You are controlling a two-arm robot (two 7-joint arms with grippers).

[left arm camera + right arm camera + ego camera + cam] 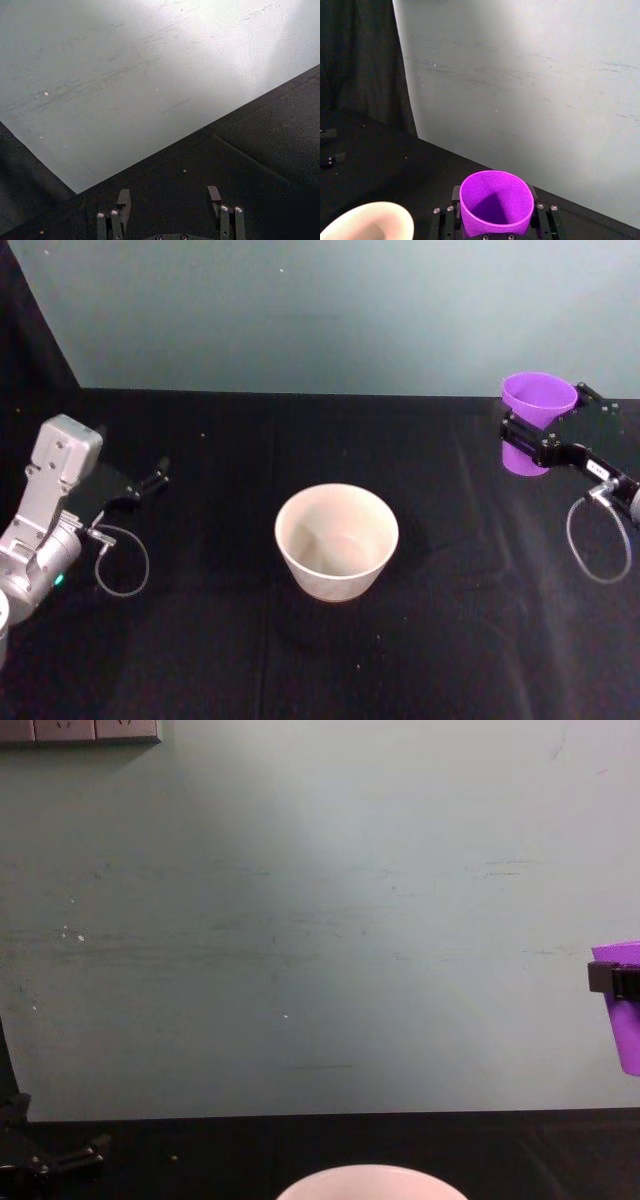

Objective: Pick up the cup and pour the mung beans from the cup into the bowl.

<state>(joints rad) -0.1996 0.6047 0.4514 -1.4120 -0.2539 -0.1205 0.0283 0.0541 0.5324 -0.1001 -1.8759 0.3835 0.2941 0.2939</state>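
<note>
My right gripper (546, 422) is shut on the purple cup (538, 398), holding it upright and lifted off the black table at the far right. In the right wrist view the cup (495, 205) sits between the fingers (544, 216); its inside looks plain purple, and the mung beans are hidden from view. The pale bowl (335, 575) stands at the table's middle, well left of the cup, and its rim also shows in the chest view (365, 1182). My left gripper (152, 480) rests open at the far left, holding nothing.
A black cloth (200, 660) covers the table, and a pale grey-green wall (330, 310) closes off the back. Loose cable loops hang from both wrists, left (125, 565) and right (598, 540). Open tabletop lies between the bowl and each arm.
</note>
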